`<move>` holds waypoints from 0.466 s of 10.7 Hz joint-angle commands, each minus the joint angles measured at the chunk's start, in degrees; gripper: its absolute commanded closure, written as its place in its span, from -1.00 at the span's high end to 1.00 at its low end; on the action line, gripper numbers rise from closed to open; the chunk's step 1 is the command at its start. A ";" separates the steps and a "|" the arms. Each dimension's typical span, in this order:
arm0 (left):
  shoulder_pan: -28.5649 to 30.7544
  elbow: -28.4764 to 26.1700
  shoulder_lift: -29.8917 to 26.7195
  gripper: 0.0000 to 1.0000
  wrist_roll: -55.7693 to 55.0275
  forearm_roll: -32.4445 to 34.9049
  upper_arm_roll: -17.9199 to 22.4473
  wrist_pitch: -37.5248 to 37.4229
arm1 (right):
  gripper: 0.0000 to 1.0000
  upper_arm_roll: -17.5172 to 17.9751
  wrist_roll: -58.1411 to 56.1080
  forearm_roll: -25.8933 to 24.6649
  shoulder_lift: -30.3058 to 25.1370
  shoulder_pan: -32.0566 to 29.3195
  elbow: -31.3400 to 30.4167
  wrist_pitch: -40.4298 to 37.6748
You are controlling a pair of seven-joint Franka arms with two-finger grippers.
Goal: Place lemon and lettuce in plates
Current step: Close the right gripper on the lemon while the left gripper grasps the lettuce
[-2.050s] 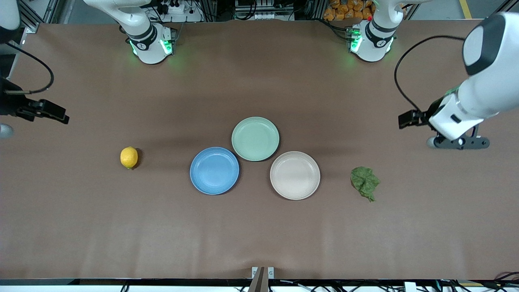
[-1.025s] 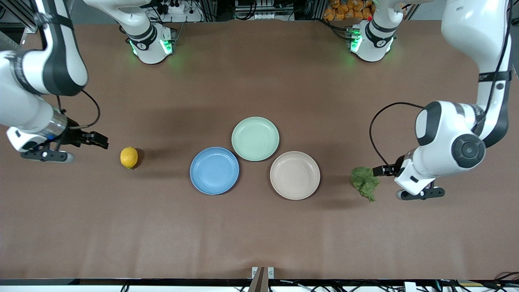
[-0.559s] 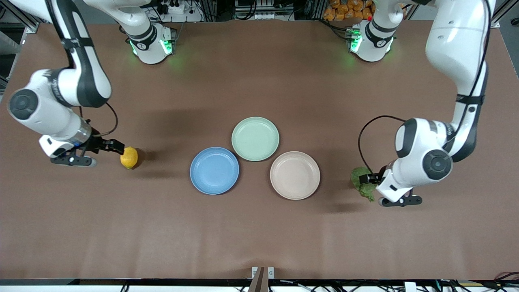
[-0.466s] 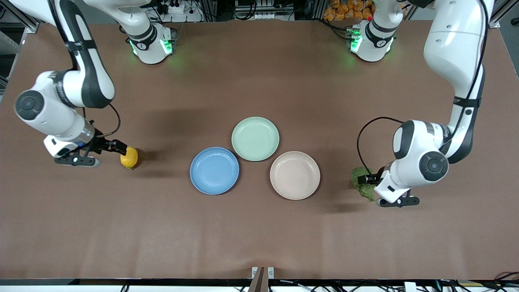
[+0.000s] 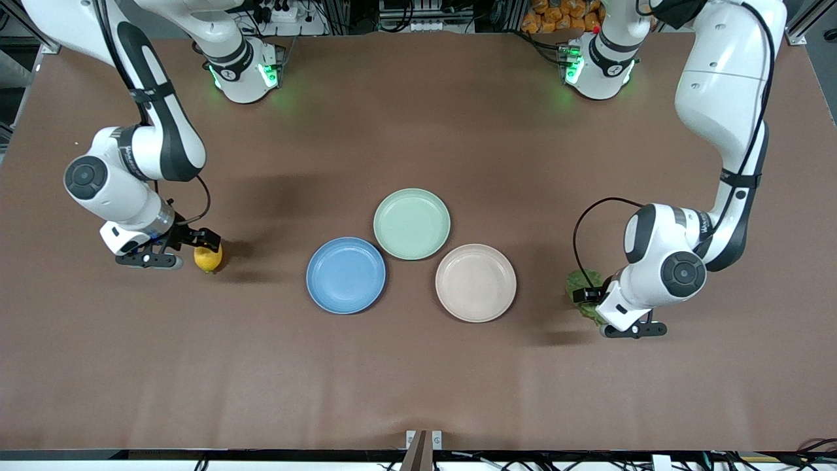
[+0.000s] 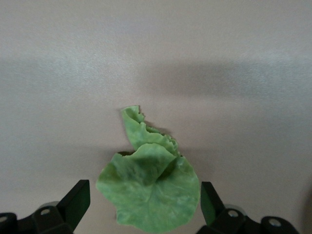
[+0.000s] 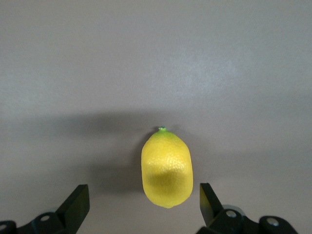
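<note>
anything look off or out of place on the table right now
Nothing stands out. The lemon and lettuce lie whole on the table, and the blue plate and beige plate sit flat and empty.

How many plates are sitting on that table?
3, clustered mid-table: a mint green plate farthest from the front camera, a blue plate toward the right arm's end, and a beige-pink plate toward the left arm's end. None looks hidden.

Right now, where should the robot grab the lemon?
Around its fat middle, coming straight down from above. The lemon lies on its side on the table, and the right gripper is over it, open, one finger on each long side.
</note>
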 commanded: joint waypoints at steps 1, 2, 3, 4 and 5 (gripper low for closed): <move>-0.69 1.15 1.29 1.00 -1.63 1.58 0.00 1.07 | 1.00 0.12 -1.13 -0.11 2.09 -0.05 -0.84 3.64; -0.69 0.89 1.29 1.00 -1.63 1.58 0.00 1.07 | 1.00 0.03 -1.31 -0.28 2.80 -0.23 -0.84 4.52; -0.61 0.71 1.29 1.00 -1.63 1.58 0.00 1.07 | 1.00 0.03 -2.18 -0.28 3.24 -0.40 -0.84 4.62; -0.60 0.54 1.47 1.00 -1.72 1.58 0.00 1.07 | 1.00 0.03 -2.80 -0.28 3.77 -0.49 -0.84 5.58; -0.69 0.54 2.16 1.00 -1.90 1.58 0.08 1.07 | 1.00 0.03 -3.33 -0.37 4.56 -0.67 -0.84 6.28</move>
